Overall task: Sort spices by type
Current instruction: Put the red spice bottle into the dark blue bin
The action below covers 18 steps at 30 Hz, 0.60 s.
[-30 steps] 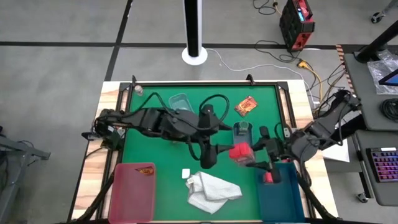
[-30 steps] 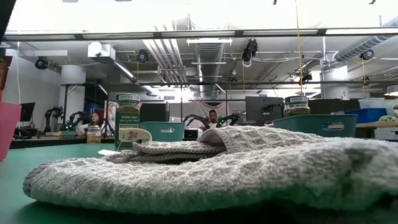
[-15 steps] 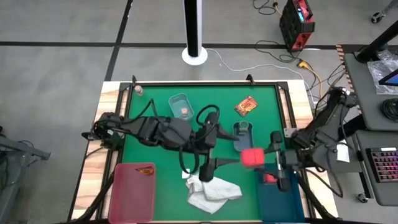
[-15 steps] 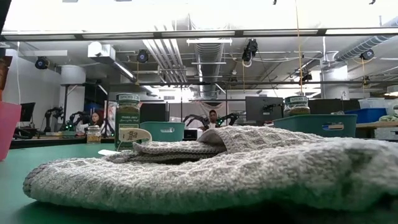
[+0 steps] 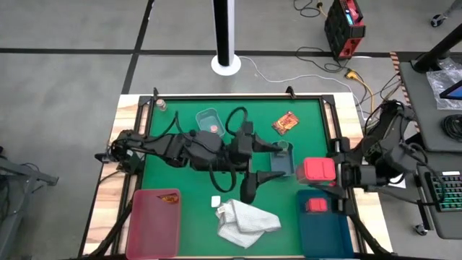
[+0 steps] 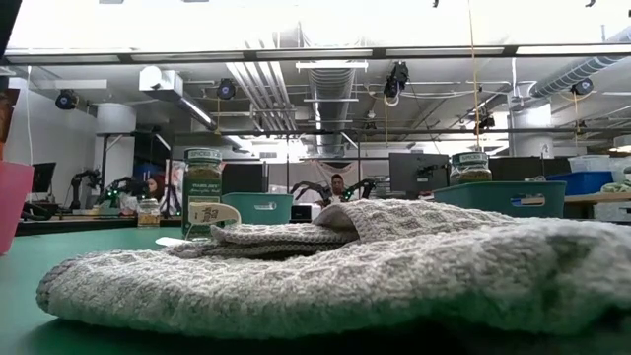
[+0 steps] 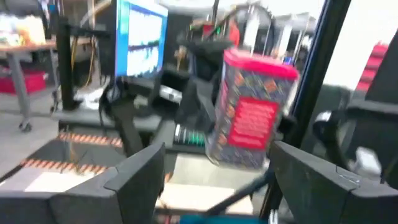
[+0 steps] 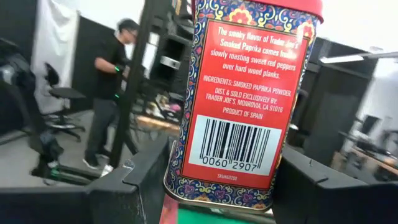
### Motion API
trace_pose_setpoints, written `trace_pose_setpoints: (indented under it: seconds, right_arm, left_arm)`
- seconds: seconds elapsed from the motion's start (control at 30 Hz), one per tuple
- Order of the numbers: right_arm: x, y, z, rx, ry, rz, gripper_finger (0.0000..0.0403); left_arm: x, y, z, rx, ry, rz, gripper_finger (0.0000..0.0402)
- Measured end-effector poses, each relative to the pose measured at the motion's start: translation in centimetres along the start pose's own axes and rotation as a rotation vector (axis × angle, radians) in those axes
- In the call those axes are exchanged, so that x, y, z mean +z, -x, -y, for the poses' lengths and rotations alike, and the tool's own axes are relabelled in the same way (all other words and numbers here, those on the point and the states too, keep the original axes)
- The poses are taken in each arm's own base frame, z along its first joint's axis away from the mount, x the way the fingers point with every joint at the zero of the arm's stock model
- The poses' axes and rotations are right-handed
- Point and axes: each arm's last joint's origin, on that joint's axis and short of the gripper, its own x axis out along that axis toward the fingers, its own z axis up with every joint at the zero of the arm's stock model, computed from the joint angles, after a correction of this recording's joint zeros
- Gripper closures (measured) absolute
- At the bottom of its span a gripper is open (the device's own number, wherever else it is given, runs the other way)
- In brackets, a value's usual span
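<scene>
Paprika tin (image 8: 239, 93): glossy printed metal.
Cloth (image 6: 325, 266): coarse waffle-knit fabric.
Table mat (image 5: 180, 123): matt green.
Table edge (image 5: 107, 189): bare wood.

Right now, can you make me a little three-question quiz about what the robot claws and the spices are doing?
1. True or false: the right claw is shut on the red paprika tin.
2. Which bin already holds a red tin? A) the red bin B) the dark blue bin C) the clear tub
3. Fill in the blank: the flat packet lies on the green mat near its far ____ corner.

Key: 1 true, the tin is held up above the table. 2 B. 3 right. The left claw is open, over the mat's middle beside the white cloth.
</scene>
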Motion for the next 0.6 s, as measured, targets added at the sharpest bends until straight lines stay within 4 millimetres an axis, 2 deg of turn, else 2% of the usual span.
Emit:
trace_pose_setpoints:
  seconds: [0.2, 0.4, 0.6]
  right_arm:
    - [1.2, 0.0, 0.2, 0.023, 0.009, 0.034, 0.0198]
    - [1.0, -0.4, -0.5, 0.042, 0.038, 0.028, 0.0198]
    - [1.0, -0.4, -0.6, 0.033, 0.035, 0.024, 0.0198]
  left_arm:
    - [-0.4, -0.7, 0.3, -0.038, 0.007, 0.088, 0.0125]
    - [-1.5, -1.9, 0.6, -0.058, -0.008, 0.178, 0.0125]
    - [-2.2, -2.8, 0.7, -0.074, -0.022, 0.171, 0.0125]
